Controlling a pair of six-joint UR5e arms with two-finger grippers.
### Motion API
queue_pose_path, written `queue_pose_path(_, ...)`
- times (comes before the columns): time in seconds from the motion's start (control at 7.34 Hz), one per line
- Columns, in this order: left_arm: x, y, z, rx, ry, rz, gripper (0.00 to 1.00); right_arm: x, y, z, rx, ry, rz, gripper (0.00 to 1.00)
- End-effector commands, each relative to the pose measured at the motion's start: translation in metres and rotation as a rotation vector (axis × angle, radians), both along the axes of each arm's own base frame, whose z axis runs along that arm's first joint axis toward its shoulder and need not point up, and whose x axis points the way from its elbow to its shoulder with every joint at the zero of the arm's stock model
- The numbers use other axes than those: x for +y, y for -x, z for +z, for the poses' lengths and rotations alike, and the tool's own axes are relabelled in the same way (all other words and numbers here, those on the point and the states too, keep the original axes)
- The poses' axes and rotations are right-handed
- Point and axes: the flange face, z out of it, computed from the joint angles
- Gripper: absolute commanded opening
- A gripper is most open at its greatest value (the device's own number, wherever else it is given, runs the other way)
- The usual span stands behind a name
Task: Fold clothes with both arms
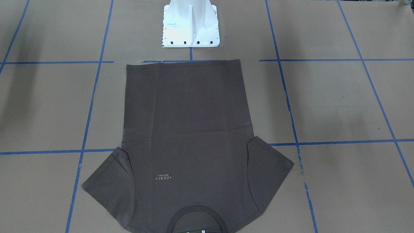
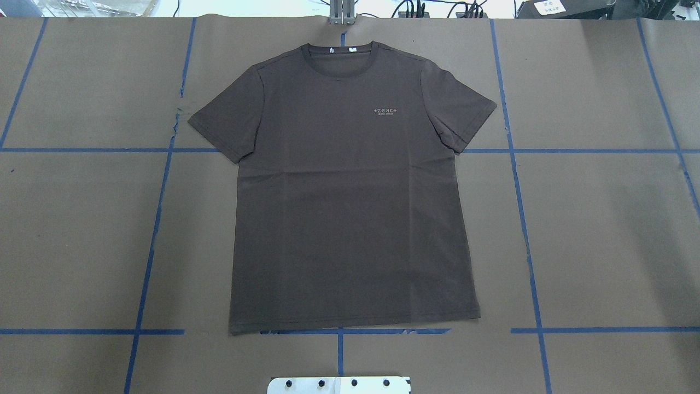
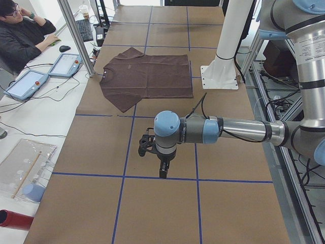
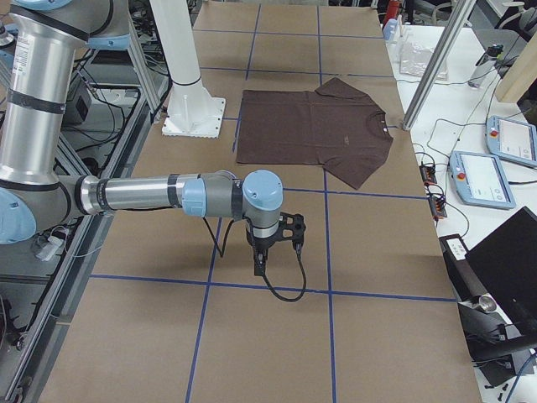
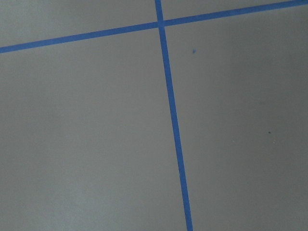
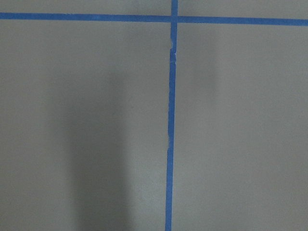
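T-shirt (image 2: 350,208) lies flat mid-way along the counter (image 2: 601,246), my left pincer (image 3: 162,173) and right pincer (image 4: 258,269), opening untellable, toward opposite ends; mismatched grabs could skew the thin fabric.

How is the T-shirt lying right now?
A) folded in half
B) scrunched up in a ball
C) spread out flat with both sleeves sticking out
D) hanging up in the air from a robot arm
C: in the overhead view the T-shirt lies flat on the brown table, front side up, with both sleeves spread out and no fold in it.
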Motion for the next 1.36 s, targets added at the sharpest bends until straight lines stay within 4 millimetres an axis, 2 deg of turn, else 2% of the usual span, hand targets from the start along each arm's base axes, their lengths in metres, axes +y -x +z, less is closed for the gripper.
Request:
queue_pose_path(0.0, -0.006, 0.000, -0.005, -0.006, -0.018, 0.004, 1.00, -0.001, 0.000, -0.001, 0.000, -0.012, -0.002, 1.00)
queue_pose_path(0.14, -0.006, 0.000, -0.011, 0.000, -0.027, 0.002, 1.00, -0.009, 0.001, -0.007, -0.001, -0.026, 0.000, 1.00)
queue_pose_path(0.27, -0.007, 0.000, -0.026, 0.000, -0.057, 0.001, 1.00, -0.021, 0.002, -0.017, -0.004, -0.048, 0.003, 1.00)
queue_pose_path(0.41, -0.009, 0.000, -0.031, -0.002, -0.085, 0.007, 1.00, -0.046, 0.003, -0.044, -0.009, -0.113, 0.001, 1.00)
queue_pose_path(0.55, -0.016, 0.001, -0.043, -0.009, -0.193, 0.006, 1.00, -0.076, 0.004, -0.073, -0.009, -0.181, 0.000, 1.00)
queue_pose_path(0.68, -0.032, 0.000, -0.066, -0.014, -0.383, 0.001, 1.00, -0.107, 0.005, -0.092, -0.008, -0.227, -0.001, 1.00)
queue_pose_path(0.82, -0.064, 0.002, -0.089, -0.037, -0.596, -0.009, 1.00, -0.121, 0.006, -0.096, -0.013, -0.228, 0.002, 1.00)
queue_pose_path(0.95, -0.082, 0.004, -0.097, -0.039, -0.701, -0.017, 1.00, -0.127, 0.007, -0.103, -0.036, -0.259, 0.004, 1.00)
queue_pose_path(1.09, -0.118, 0.002, -0.110, -0.035, -0.764, -0.016, 1.00, -0.143, 0.011, -0.105, -0.075, -0.229, 0.073, 1.00)
queue_pose_path(1.23, -0.154, 0.001, -0.110, -0.019, -0.738, -0.041, 1.00, -0.166, 0.015, -0.114, -0.085, -0.303, 0.096, 1.00)
